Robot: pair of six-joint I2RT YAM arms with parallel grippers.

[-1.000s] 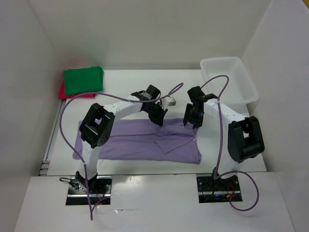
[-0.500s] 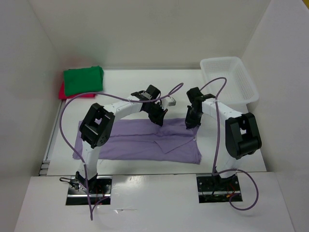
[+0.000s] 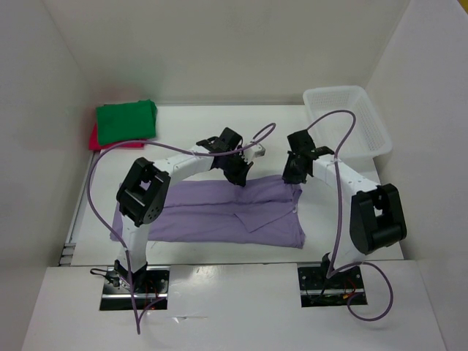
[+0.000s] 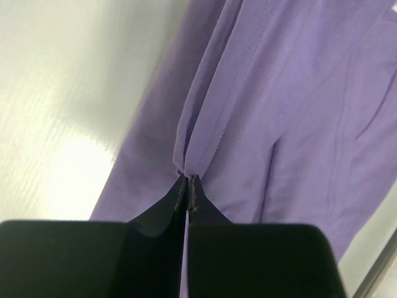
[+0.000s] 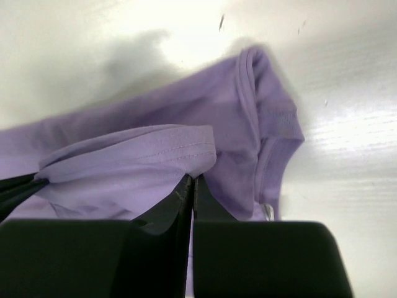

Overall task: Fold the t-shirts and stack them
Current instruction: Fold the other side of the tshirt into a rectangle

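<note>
The pale lavender t-shirt lies spread across the middle of the table, partly folded. My left gripper is shut on its far edge; in the left wrist view a hemmed fold of the lavender t-shirt rises from the left gripper. My right gripper is shut on the far right corner; the right wrist view shows the right gripper pinching a stitched hem of the lavender t-shirt. A folded green t-shirt lies on a red t-shirt at the far left.
A white plastic basket stands at the back right against the wall. White walls close in the table on the left, back and right. Purple cables loop above both arms.
My right gripper has closed on the shirt's far right corner and lifted it slightly away from me. The left gripper has kept its hold and barely moved.
</note>
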